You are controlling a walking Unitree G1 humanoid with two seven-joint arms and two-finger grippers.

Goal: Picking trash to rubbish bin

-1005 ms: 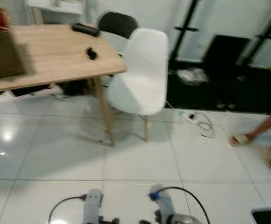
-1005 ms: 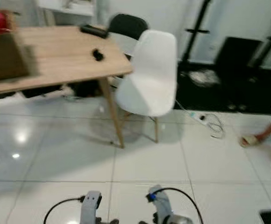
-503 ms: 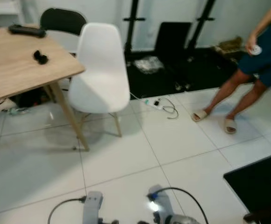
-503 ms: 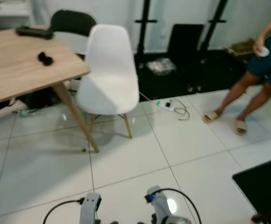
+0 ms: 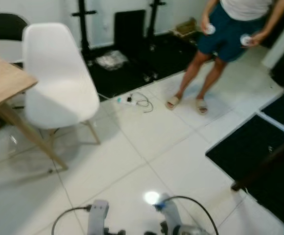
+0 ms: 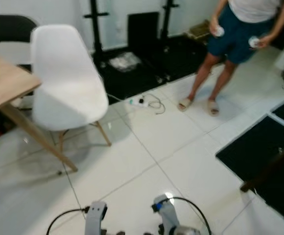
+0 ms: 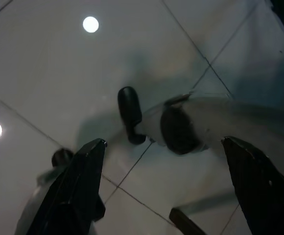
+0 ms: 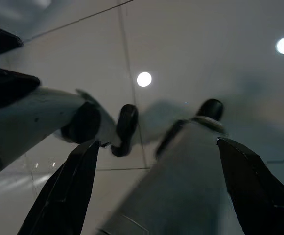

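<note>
Everything slid across the robot's head pictures since a second earlier, because the robot turned to its right; the things themselves stayed put. By then the light wooden counter (image 6: 2, 93) sat at the far left edge, the white plastic chair (image 6: 66, 83) stood beside it, and a person in dark blue shorts (image 6: 237, 29) stood well ahead on the right, holding a small white thing in each hand.

No trash and no rubbish bin could be seen on the shiny white tile floor (image 6: 147, 161). So I could not tell which way the trash lay or which arm was nearer.

Both arms hung low. The left gripper (image 7: 166, 181) had its black fingers spread wide and empty. The right gripper (image 8: 156, 191) was the same.
</note>
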